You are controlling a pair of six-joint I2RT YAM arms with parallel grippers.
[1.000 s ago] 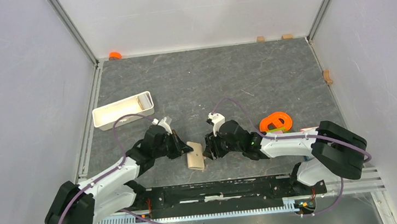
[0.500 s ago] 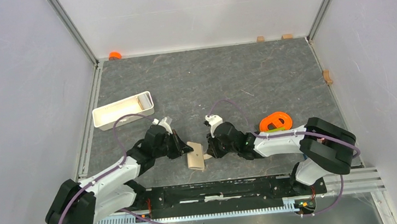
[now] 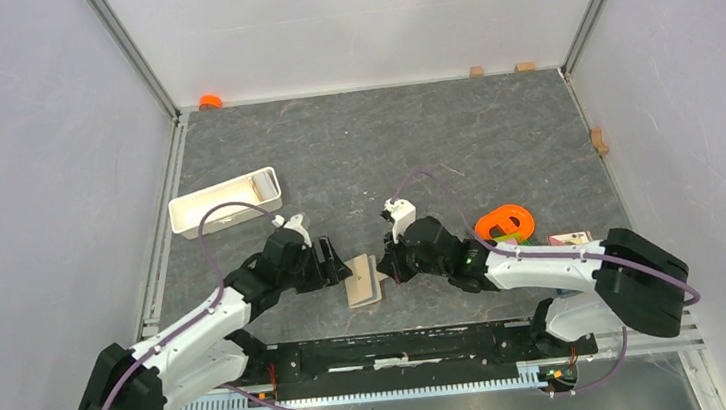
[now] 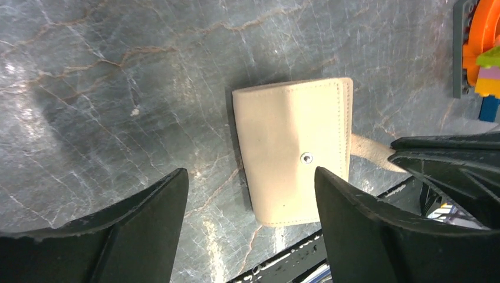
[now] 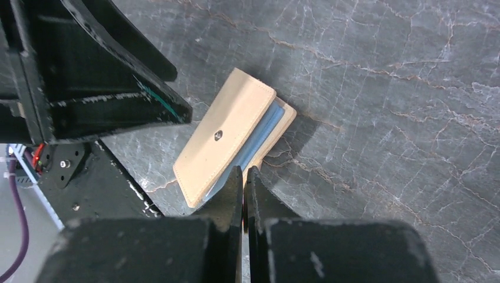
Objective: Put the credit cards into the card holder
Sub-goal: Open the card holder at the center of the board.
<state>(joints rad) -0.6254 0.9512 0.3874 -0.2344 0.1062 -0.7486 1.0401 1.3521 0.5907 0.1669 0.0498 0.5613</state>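
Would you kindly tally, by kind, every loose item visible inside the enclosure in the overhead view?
card holder: 1
loose card: 1
white tray: 1
orange toy: 1
small tan blocks: 3
small orange piece: 1
Total: 8

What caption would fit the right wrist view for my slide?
Right gripper, shut, pinches the strap of a beige folding card holder with blue-grey pockets showing, on a grey marbled table.
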